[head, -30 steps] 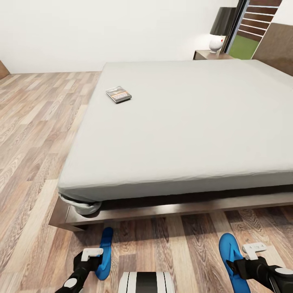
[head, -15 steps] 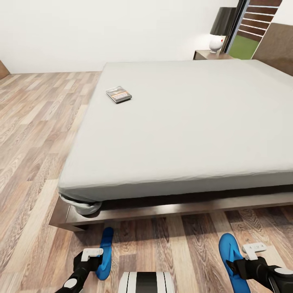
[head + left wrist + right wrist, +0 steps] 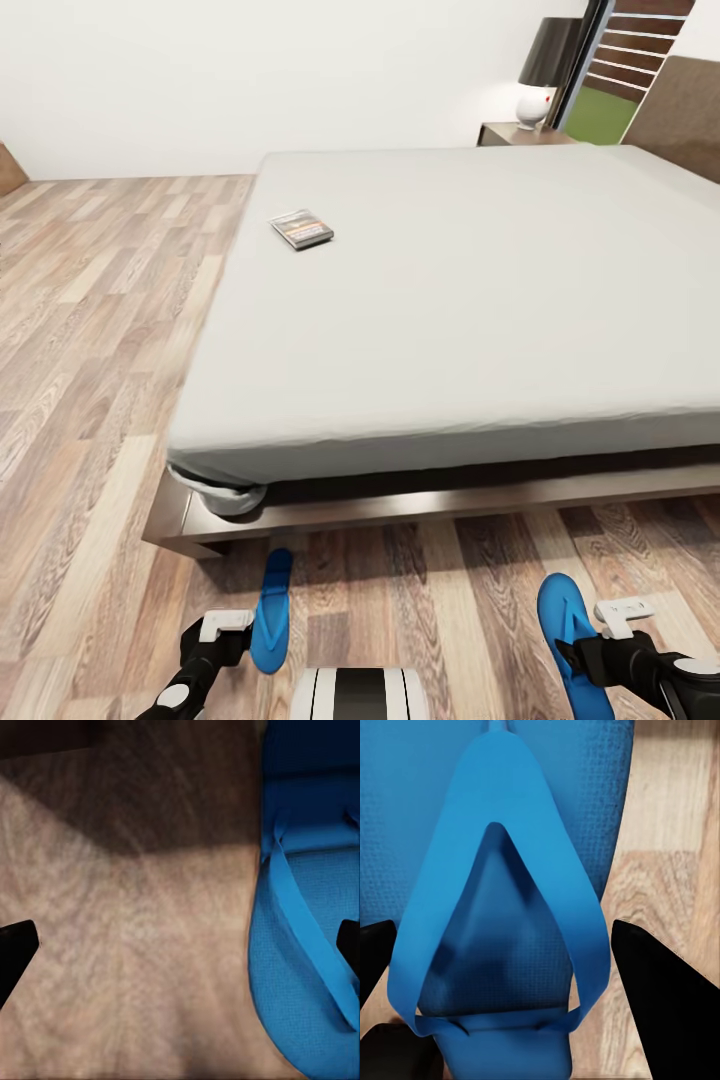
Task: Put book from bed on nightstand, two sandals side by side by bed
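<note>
The big grey bed (image 3: 450, 300) takes up the middle of the head view. The little book (image 3: 301, 229) lies flat on it, in the upper left part of the mattress. A dark nightstand (image 3: 520, 133) with a lamp (image 3: 537, 70) stands at the upper right. Two blue sandals lie on the wood floor (image 3: 90, 350) at the bottom: the left sandal (image 3: 270, 612) just beside the left fingers (image 3: 226, 625), the right sandal (image 3: 567, 640) in the right fingers (image 3: 625, 614). The left fingers are spread wide, holding nothing; the right fingers hold the right sandal. In the right wrist view the right sandal's strap (image 3: 502, 900) sits between them.
</note>
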Tool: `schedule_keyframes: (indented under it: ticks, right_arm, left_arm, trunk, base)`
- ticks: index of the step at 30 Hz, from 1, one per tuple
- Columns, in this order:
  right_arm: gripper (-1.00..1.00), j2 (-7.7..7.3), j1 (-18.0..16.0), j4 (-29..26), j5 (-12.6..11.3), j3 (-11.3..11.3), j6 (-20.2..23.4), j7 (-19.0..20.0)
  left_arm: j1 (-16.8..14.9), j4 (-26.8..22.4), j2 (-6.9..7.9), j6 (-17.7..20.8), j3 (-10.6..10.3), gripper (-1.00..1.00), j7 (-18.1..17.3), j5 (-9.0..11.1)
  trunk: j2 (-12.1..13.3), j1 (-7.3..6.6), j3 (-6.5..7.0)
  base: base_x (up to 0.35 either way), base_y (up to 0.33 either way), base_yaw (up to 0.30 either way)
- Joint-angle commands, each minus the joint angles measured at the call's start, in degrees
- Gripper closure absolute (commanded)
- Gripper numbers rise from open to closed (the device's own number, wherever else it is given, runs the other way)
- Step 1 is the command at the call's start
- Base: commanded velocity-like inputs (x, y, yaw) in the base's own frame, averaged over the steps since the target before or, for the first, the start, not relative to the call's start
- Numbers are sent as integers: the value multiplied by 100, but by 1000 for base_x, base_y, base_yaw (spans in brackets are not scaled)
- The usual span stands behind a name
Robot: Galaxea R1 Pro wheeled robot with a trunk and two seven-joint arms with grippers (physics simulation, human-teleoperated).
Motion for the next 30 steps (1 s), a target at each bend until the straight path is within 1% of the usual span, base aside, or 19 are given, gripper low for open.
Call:
schedule_keyframes:
  ticks: [1, 5, 18, 30]
  right_arm:
    - [100, 1, -2, -8, 57, -6, 15, 55]
    - [100, 2, -1, -8, 57, -2, 14, 55]
    - [100, 11, -1, -7, 57, 15, 14, 49]
    - [100, 18, -3, -5, 57, 19, 14, 41]
  left_arm:
    - [-3, 0, 4, -13, -49, -100, 33, 37]
    - [-3, 0, 4, -7, -49, -100, 33, 38]
    - [-4, 0, 4, -5, -49, -100, 33, 36]
    - [-4, 0, 4, 9, -41, -100, 38, 45]
  trunk:
    - [-2, -2, -4]
    - [-2, -2, -4]
    - [-2, -2, -4]
    - [-2, -2, -4]
  base:
    - [-46, 110, 0]
    - [-24, 153, 0]
    - [-3, 84, 0]
    - [0, 146, 0]
